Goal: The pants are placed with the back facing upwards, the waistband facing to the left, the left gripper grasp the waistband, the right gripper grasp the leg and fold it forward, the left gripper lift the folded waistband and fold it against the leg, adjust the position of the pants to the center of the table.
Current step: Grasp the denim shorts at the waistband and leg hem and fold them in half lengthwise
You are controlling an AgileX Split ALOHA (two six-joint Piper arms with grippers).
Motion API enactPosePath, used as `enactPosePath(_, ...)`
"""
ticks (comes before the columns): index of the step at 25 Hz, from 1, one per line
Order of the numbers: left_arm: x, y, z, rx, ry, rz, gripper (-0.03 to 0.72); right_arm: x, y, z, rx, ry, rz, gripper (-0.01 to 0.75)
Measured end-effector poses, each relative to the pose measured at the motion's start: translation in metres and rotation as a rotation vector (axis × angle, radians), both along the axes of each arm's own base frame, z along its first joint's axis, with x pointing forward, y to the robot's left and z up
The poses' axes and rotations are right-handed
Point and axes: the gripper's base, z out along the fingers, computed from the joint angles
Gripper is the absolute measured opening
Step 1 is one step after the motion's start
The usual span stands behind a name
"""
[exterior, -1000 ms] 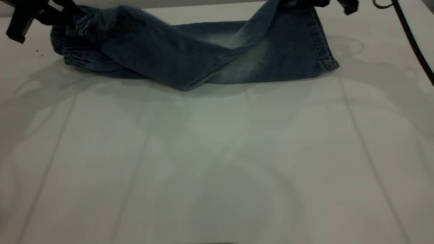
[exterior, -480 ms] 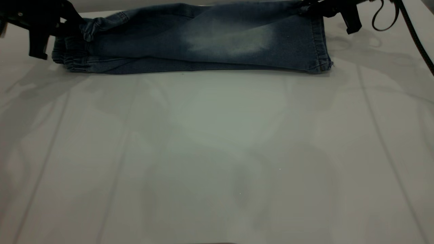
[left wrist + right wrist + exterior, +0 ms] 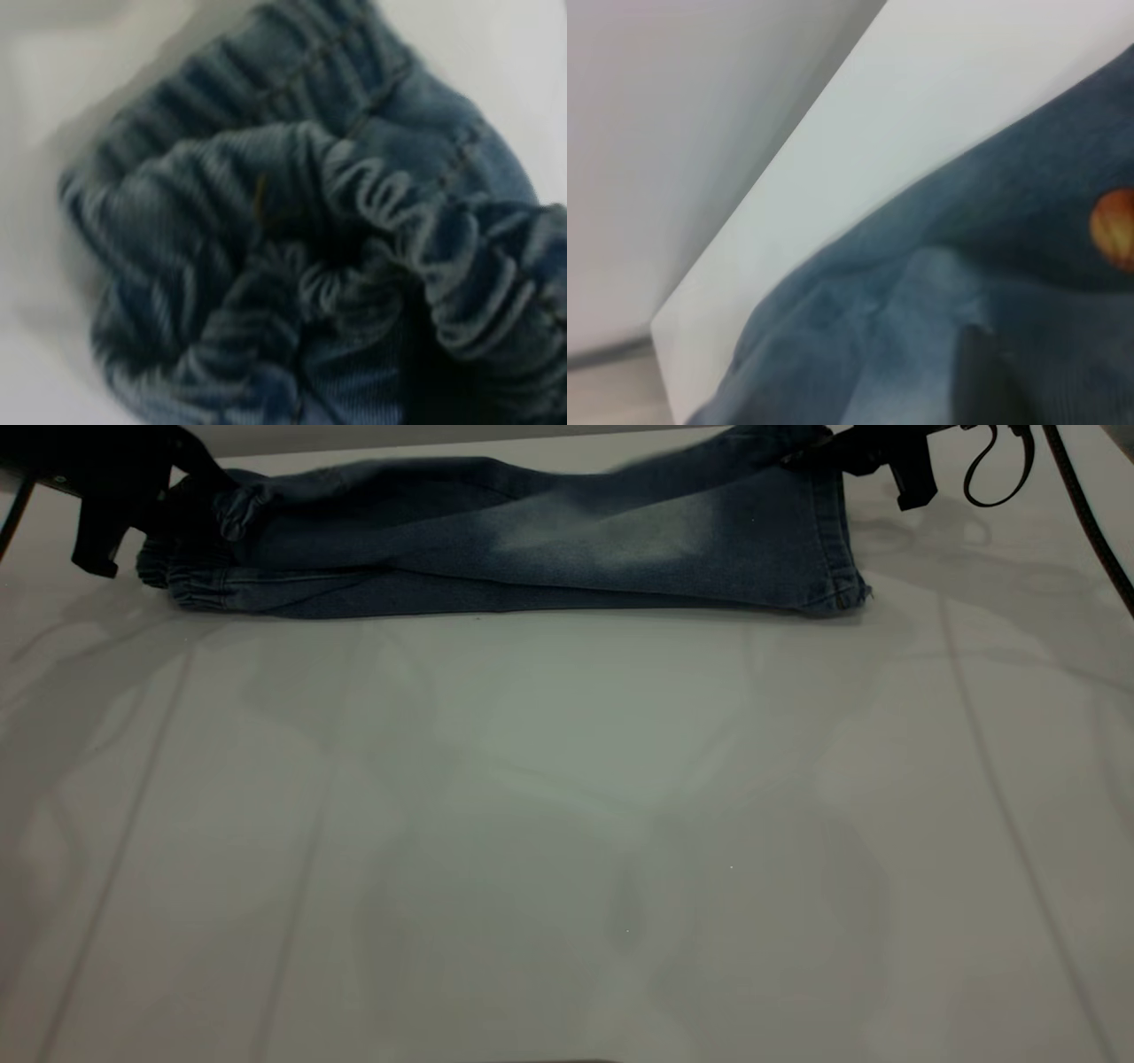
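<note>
One pair of pants (image 3: 532, 545) lies on one table (image 3: 567, 824). It has one waistband (image 3: 190, 584) and one pale-patched leg (image 3: 620, 536) in sight. Two grippers show: the left gripper (image 3: 190, 491) and the right gripper (image 3: 811, 452).

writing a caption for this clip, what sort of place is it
Probably a robot lab bench rather than a home: a plain white table, denim pants at its far edge, and the black left gripper and right gripper at their ends.
</note>
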Motion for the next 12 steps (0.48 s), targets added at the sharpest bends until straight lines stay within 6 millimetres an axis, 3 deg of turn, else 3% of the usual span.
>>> enactPosePath(6, 0.005, 0.002, 0.013, 0.158, -0.081, -0.155, 0.571, -0.003, 0.009, 0.008, 0.041, -0.106, 0.124, 0.573)
enactPosePath(8, 0.005, 0.004, 0.025, 0.201, -0.115, -0.187, 0.607, -0.004, 0.011, 0.011, 0.059, -0.133, 0.151, 0.613)
enactPosePath(12, 0.005, 0.005, 0.039, 0.229, -0.149, -0.204, 0.605, -0.005, 0.013, 0.013, 0.082, -0.150, 0.183, 0.610)
